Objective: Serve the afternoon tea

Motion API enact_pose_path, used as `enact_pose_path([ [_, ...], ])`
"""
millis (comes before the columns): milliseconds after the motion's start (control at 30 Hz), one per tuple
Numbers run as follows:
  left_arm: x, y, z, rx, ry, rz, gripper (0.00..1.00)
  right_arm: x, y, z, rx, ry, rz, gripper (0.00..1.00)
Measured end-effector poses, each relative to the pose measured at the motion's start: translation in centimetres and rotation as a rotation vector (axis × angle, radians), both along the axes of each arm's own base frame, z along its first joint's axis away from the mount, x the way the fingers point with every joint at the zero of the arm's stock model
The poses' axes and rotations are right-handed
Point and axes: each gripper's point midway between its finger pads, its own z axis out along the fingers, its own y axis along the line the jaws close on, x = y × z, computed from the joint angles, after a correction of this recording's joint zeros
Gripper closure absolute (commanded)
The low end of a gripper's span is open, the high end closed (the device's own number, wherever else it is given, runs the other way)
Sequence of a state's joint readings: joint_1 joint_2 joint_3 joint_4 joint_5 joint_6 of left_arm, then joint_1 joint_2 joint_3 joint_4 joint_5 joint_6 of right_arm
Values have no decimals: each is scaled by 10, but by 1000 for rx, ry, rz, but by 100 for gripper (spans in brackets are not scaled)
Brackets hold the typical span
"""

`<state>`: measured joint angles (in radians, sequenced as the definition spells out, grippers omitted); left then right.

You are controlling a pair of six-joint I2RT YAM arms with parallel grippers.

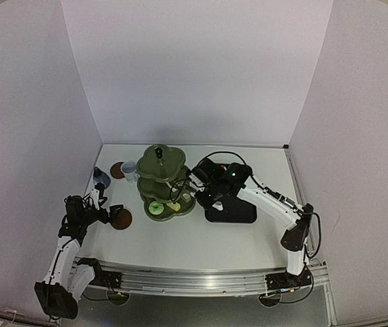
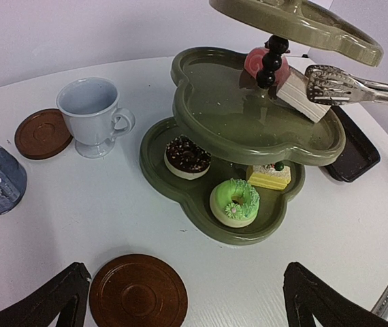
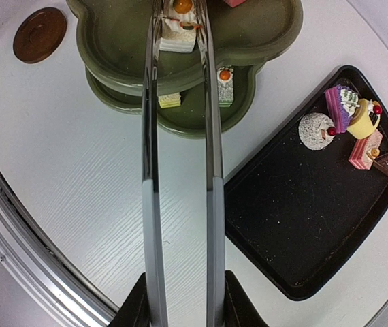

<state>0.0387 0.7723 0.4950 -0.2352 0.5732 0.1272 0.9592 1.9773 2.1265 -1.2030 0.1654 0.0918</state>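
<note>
Right jaws clamp the metal tongs (image 3: 150, 136), placing a white cake slice (image 2: 295, 92) on the olive-green stand (image 2: 214, 102), middle tier; next likely needs releasing it gently. Left jaws stand apart.

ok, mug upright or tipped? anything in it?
Upright and empty: the white mug stands on its foot, inside bare, beside the brown coaster, not on it.
</note>
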Motion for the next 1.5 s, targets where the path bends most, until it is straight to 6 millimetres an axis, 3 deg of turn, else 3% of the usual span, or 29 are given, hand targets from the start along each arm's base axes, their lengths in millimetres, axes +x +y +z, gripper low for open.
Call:
enact_pose_path([
  [833, 0, 0, 0, 2, -1, -2, 0, -2, -7, 8, 11, -14, -21, 70],
  [1067, 0, 0, 0, 2, -1, -2, 0, -12, -21, 25, 50, -23, -42, 70],
  [1300, 0, 0, 0, 2, -1, -2, 0, -21, -44, 30, 47, -34, -101, 71],
  [1500, 0, 0, 0, 2, -1, -1, 0, -22, -86, 32, 47, -44, -224, 71],
])
